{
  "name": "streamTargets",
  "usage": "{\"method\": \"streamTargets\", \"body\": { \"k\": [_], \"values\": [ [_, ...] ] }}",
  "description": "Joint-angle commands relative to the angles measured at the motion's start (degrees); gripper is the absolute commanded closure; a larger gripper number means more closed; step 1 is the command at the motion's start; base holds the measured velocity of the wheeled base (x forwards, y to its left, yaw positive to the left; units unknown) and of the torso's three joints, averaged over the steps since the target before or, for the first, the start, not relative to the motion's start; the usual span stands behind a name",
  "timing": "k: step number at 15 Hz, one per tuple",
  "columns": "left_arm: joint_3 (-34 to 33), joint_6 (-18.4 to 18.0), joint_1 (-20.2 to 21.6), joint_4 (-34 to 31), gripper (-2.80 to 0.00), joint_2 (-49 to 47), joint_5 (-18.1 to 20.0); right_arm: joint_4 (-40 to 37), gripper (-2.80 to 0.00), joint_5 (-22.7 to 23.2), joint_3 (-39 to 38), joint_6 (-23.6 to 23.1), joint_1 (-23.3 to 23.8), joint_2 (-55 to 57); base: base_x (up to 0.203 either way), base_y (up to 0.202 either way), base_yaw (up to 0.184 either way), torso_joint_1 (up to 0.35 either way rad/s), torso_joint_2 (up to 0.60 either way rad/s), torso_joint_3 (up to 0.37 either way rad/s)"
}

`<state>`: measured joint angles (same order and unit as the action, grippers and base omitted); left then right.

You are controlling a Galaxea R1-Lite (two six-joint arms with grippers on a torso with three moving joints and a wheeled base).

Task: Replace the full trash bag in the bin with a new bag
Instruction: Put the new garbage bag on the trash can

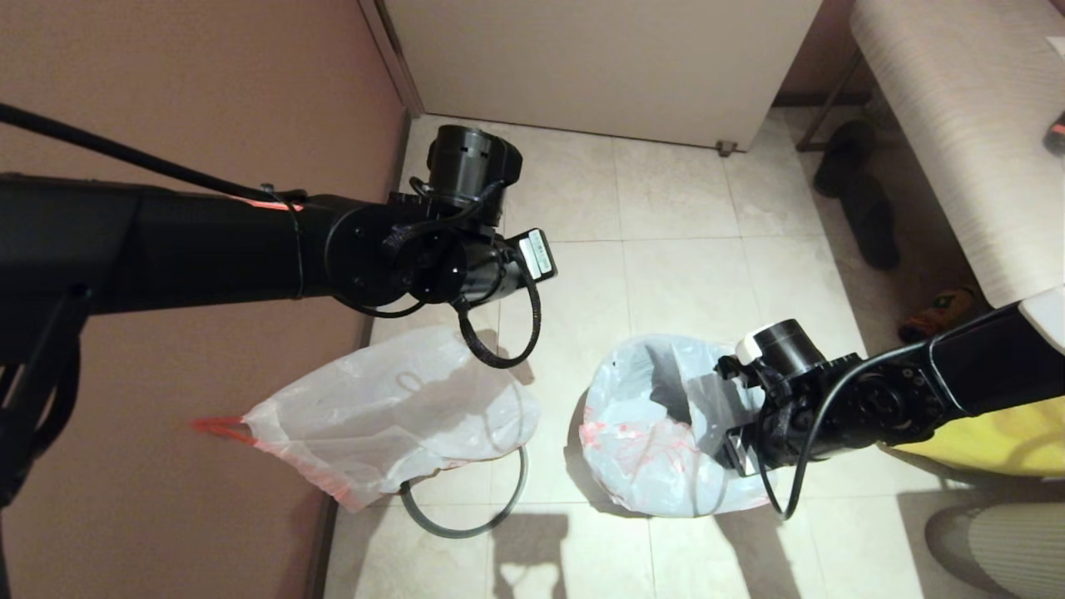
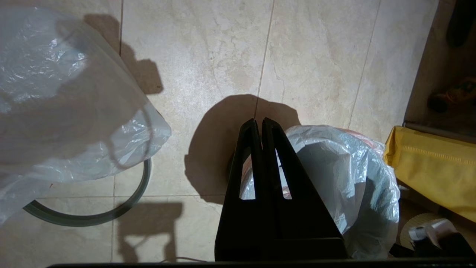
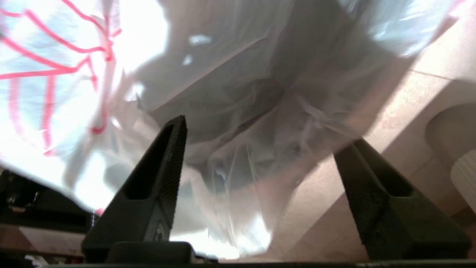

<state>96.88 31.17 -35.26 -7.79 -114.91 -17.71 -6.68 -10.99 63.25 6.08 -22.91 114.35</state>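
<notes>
The new bag, white film with red-orange print, is draped open over the bin, which stays hidden under it except for a dark hollow. My right gripper is open at the bag's right rim, and loose film hangs between its wide-apart fingers. The full trash bag lies on the floor to the left, red-orange hem toward the wall, and rests on the grey rim ring. My left gripper is shut on nothing and hangs above the floor between the two bags.
A brown wall runs along the left. A pale cabinet stands at the back. A yellow fabric bag sits just right of the bin, with dark shoes and a light bench beyond.
</notes>
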Motion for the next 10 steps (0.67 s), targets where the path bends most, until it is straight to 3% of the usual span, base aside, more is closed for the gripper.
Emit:
{"method": "streamTargets", "body": {
  "k": [1, 9, 10],
  "values": [
    [0.0, 0.2, -0.3, 0.0, 0.00, -0.2, -0.1, 0.0, -2.80, 0.0, -3.1, 0.0, -0.1, -3.7, 0.000, 0.000, 0.000, 0.000, 0.00, 0.000],
    [-0.1, 0.2, -0.6, -0.1, 0.00, 0.0, -0.6, 0.0, -2.80, -0.3, -10.7, -0.7, 0.3, -16.6, 0.000, 0.000, 0.000, 0.000, 0.00, 0.000],
    [-0.1, 0.2, -0.7, -0.1, 0.00, 0.0, -0.6, 0.0, 0.00, -0.2, -10.5, -0.8, -0.5, -16.5, 0.000, 0.000, 0.000, 0.000, 0.00, 0.000]
  ]
}}
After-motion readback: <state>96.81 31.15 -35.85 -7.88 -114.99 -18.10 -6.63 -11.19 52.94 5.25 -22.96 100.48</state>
